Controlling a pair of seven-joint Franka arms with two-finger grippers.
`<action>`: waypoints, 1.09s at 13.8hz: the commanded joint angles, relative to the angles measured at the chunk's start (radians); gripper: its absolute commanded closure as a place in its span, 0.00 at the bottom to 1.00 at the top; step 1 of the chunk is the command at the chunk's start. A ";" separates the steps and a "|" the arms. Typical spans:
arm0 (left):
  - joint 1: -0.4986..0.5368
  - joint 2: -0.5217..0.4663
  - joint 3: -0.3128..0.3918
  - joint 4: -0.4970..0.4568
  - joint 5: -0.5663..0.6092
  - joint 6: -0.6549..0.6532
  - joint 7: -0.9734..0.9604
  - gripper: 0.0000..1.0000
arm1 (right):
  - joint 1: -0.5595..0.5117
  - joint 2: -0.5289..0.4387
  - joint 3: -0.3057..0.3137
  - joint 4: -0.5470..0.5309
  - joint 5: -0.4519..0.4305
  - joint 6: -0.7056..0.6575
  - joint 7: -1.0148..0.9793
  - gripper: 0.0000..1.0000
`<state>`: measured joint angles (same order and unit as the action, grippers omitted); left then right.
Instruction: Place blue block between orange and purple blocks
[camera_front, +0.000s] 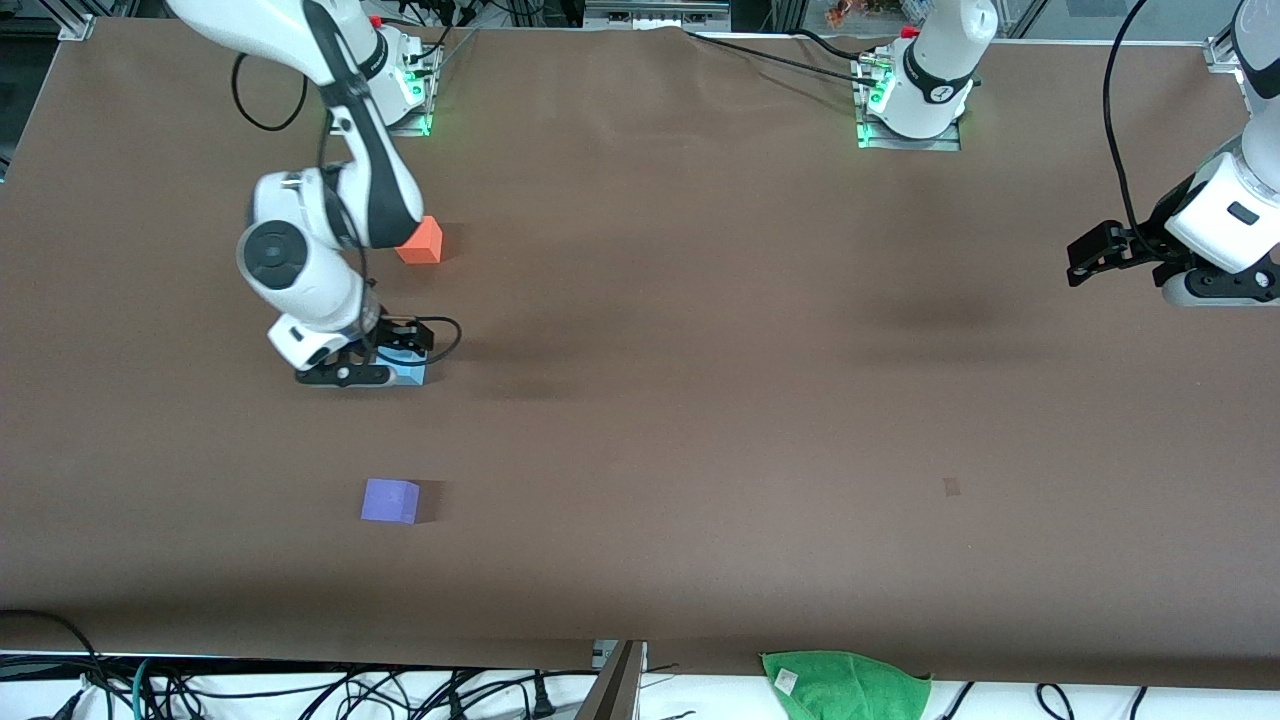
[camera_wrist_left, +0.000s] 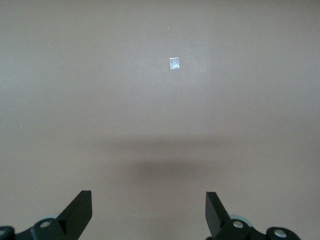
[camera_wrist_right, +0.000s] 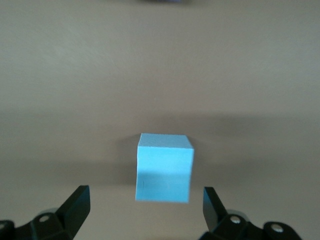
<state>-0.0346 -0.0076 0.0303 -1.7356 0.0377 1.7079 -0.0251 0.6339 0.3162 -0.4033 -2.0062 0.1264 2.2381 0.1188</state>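
- No readable brand, label or writing is seen on blocks, arms or table; a small pale tag is seen on the green cloth (camera_front: 847, 684), too small to be read.
- No containers are shown; all blocks rest directly on the brown table (camera_front: 700, 400).
- Blue block (camera_front: 412, 372) is found on the table toward the right arm's end, roughly between the orange block (camera_front: 421, 241) and the purple block (camera_front: 390, 500): orange is farther from the front camera, purple nearer. All three are well apart from each other, in approx. one line.
- In the right wrist view the blue block (camera_wrist_right: 165, 167) is seen sitting on the table surface, centred between the finger tips w/ a gap on each side; no touching is seen.
- Right gripper (camera_front: 385, 362) is well above the blue block, fingers spread and released, nothing grasped. Right gripper (camera_wrist_right: 145, 210) shows both black fingers (camera_wrist_right: 76, 207) clear of the cube.
- Left gripper (camera_front: 1085, 258) is held high over the table at the left arm's end, arm waiting; fingers are spread apart, nothing between them.
- In the left wrist view, the left gripper (camera_wrist_left: 149, 212) is seen over bare table, with a small pale patch (camera_wrist_left: 174, 63) on the surface; what it is cannot be told.
- Green cloth lies at the table edge nearest the front camera, toward the left arm's end.
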 joint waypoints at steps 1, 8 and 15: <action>0.001 0.011 0.002 0.027 0.001 -0.014 0.001 0.00 | 0.007 -0.023 -0.063 0.185 -0.001 -0.261 -0.115 0.00; 0.001 0.011 0.002 0.025 0.001 -0.013 0.001 0.00 | 0.001 -0.019 -0.187 0.529 -0.019 -0.676 -0.275 0.00; 0.001 0.009 0.002 0.027 0.001 -0.013 0.002 0.00 | -0.345 -0.169 0.164 0.549 -0.091 -0.830 -0.275 0.00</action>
<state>-0.0344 -0.0070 0.0307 -1.7338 0.0377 1.7079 -0.0251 0.4456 0.2231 -0.4108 -1.4358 0.0693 1.4533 -0.1420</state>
